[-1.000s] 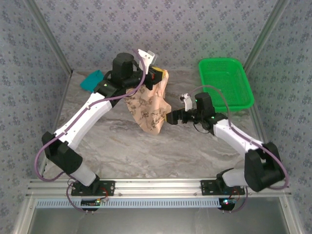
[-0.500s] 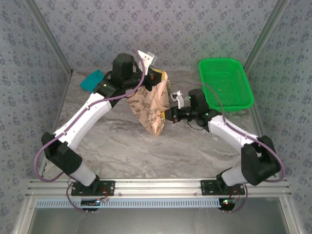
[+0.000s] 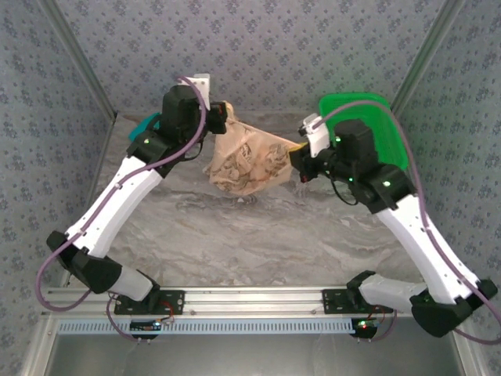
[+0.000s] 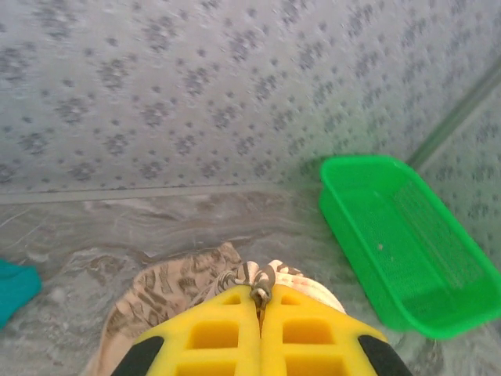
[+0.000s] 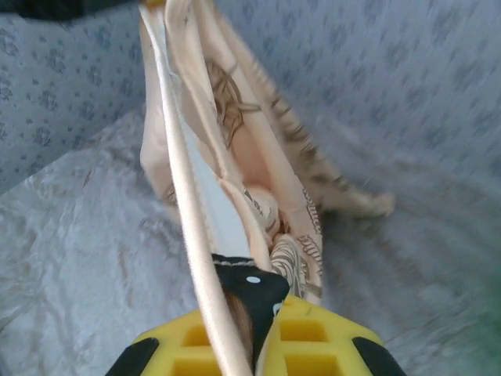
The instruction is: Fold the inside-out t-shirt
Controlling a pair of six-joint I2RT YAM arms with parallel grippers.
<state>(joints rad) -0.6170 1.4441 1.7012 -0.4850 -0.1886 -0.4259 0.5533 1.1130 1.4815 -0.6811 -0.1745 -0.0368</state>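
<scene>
The inside-out t-shirt (image 3: 249,160), peach-beige with dark brown prints, hangs bunched above the table, stretched between both grippers. My left gripper (image 3: 221,116) is shut on its upper left end; in the left wrist view a pinch of printed cloth (image 4: 258,280) sticks out between the yellow fingers (image 4: 213,333). My right gripper (image 3: 299,150) is shut on the shirt's right end. In the right wrist view the shirt (image 5: 258,168) runs away from the yellow fingers (image 5: 313,341), its small dark label (image 5: 252,288) and a pale hem (image 5: 188,196) caught at the jaws.
A green basket (image 3: 374,125) stands at the back right, partly behind my right arm, also in the left wrist view as the green basket (image 4: 407,243). A folded teal shirt (image 3: 147,125) lies at the back left. Patterned walls close the back and sides.
My right gripper closed on the shirt's edge and lifted up and to the right. My left gripper shifted left. The shirt went from hanging down to spread between the two.
</scene>
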